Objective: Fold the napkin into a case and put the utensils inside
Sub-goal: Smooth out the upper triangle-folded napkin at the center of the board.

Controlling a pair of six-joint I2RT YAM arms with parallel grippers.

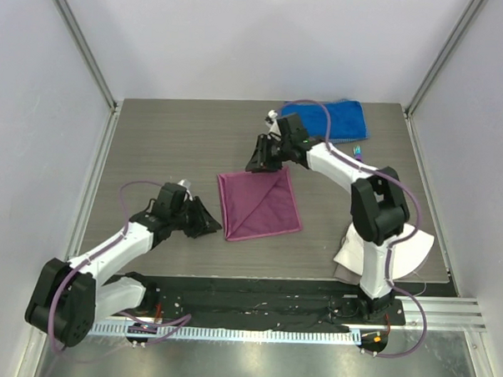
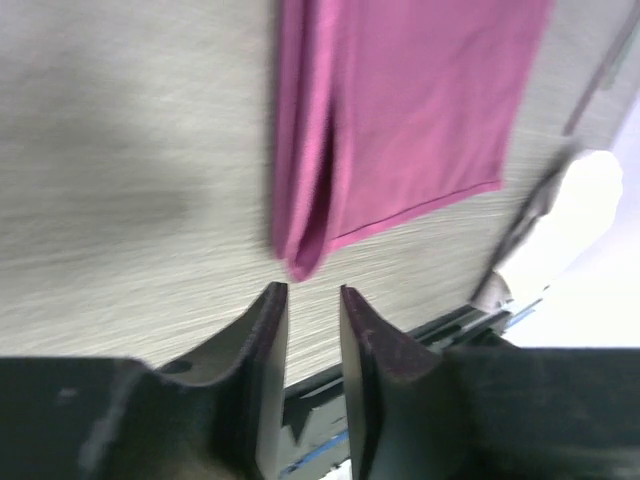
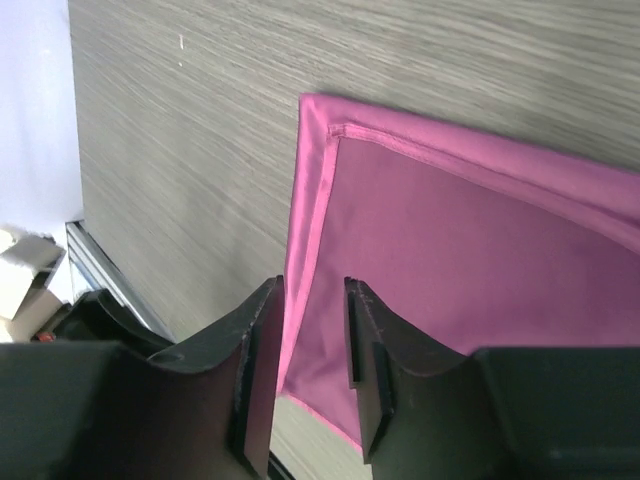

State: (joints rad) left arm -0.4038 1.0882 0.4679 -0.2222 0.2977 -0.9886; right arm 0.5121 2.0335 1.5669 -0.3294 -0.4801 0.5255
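The magenta-purple napkin (image 1: 259, 204) lies folded flat at the table's middle, a diagonal crease across it. My left gripper (image 1: 214, 226) sits low at its near left corner. In the left wrist view that gripper (image 2: 313, 292) is open with bare table in the gap, and the napkin's folded corner (image 2: 303, 258) lies just past the tips. My right gripper (image 1: 258, 164) hovers at the napkin's far edge. It (image 3: 314, 285) is open too, with the napkin's hemmed edge (image 3: 310, 200) showing below the gap, ungripped. A small teal utensil (image 1: 359, 150) lies by the blue towel.
A thick blue towel (image 1: 338, 117) lies at the back right. A white cloth (image 1: 403, 245) lies beside the right arm's base. Metal rails and white walls border the table on both sides.
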